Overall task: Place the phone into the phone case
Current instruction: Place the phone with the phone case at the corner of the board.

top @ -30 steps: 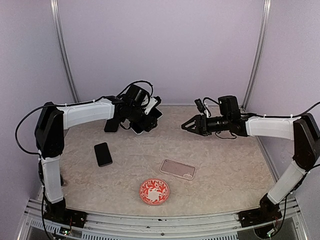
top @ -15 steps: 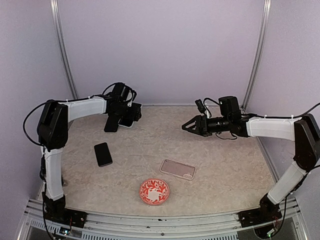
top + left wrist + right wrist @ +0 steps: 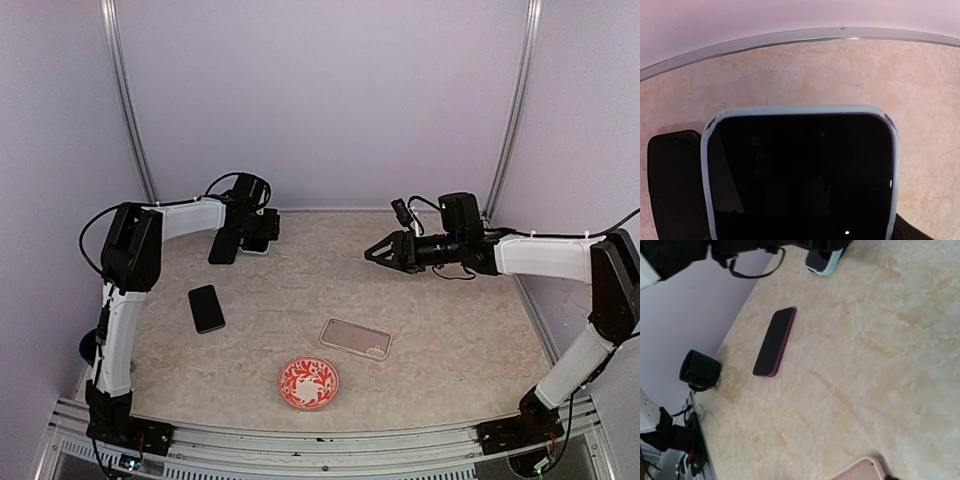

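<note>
two yam arms work over a beige marbled tabletop point(image 3: 450, 330), seen from above. the phone point(image 3: 206, 308) lies flat, dark face up, near the left edge, abt halfway btwn the near and far edges. the rt wrist view shows it point(image 3: 774, 342) w/ a maroon side band. the phone case point(image 3: 356, 338), clear w/ a pinkish tint, lies flat towards the middle of the tabletop, well apart from the phone and to its right. only one corner of it point(image 3: 860, 471) shows at the bottom of the rt wrist view. neither claw touches the phone or the case.

the left claw point(image 3: 254, 232) is down at the far left corner, over a second phone in a light-blue case point(image 3: 258, 245). that cased phone fills the lower half of the left wrist view point(image 3: 800, 175), screen to the camera, its far end towards the far edge. the fingers are hidden there, but the claw is most likely clamped on it. just beside it on the left a black slab point(image 3: 222, 247) lies on the tabletop.

the right claw point(image 3: 370, 255) hangs in the air over the far right part of the tabletop, pointing left. its fingers don't show in its own view, and from above can't tell if they're spread or together.

a red-and-white patterned plate point(image 3: 308, 383) sits by the near edge, near the case but not touching it.
</note>
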